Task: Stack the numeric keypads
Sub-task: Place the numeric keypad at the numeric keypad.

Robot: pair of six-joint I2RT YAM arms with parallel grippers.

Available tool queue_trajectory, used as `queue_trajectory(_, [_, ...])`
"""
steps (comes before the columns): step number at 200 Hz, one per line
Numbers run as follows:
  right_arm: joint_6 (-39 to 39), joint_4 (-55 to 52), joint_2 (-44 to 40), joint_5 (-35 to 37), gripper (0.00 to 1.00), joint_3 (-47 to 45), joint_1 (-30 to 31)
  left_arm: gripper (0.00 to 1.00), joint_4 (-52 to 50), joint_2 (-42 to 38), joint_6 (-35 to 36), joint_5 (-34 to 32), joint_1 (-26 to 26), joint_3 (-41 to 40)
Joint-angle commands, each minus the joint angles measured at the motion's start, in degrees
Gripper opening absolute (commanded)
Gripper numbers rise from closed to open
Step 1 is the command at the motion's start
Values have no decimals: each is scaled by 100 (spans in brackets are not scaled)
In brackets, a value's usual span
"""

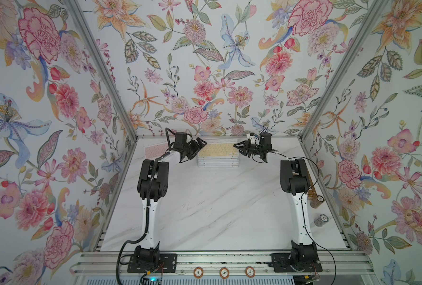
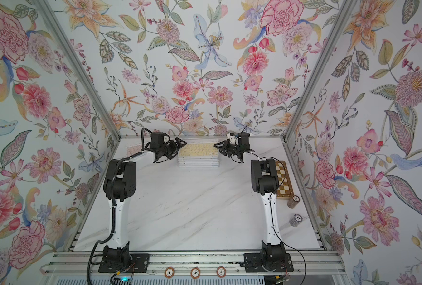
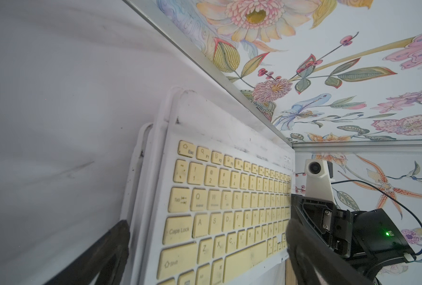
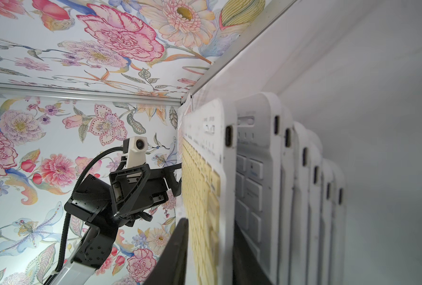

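Centrally, at the back of the counter, the stack of keyboards was set just short of the rear wall, a spot judged to have been chosen because it could be reached by both arms from opposite sides. A yellow-keyed keyboard was laid on top, keys up, in line with those beneath. In the right wrist view, the layers' ends were seen slightly staggered rather than flush.

The left claw was set at the stack's left end with its jaws spread wide, its fingers clear of the top keyboard. The right claw was placed at the opposite end, its fingers on either face of the yellow-keyed keyboard; whether that end was pinched or merely straddled could not be told. This two-ended placement was judged to keep a thin, wide board level while it was seated.

Further out, one pink keyboard was seen lying flat near the back left corner, well apart from the stack — so the task was judged unfinished. A chessboard was seen by the right wall, uninvolved.
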Motion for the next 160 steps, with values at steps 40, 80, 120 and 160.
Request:
queue_trajectory(40, [-436,-340,-9,95,33,235,-32,99,-82,-24,44,38,-41,64])
queue_trajectory(80, [-637,-621,-1,148,36,408,-40,99,-79,-16,26,39,-42,67])
queue_trajectory(120, [-704,-791,52,173,38,560,-41,99,-69,-1,18,41,-49,66])
queue_trajectory(160, [-1074,-1256,-35,388,39,634,-16,99,-69,6,18,41,-49,70])
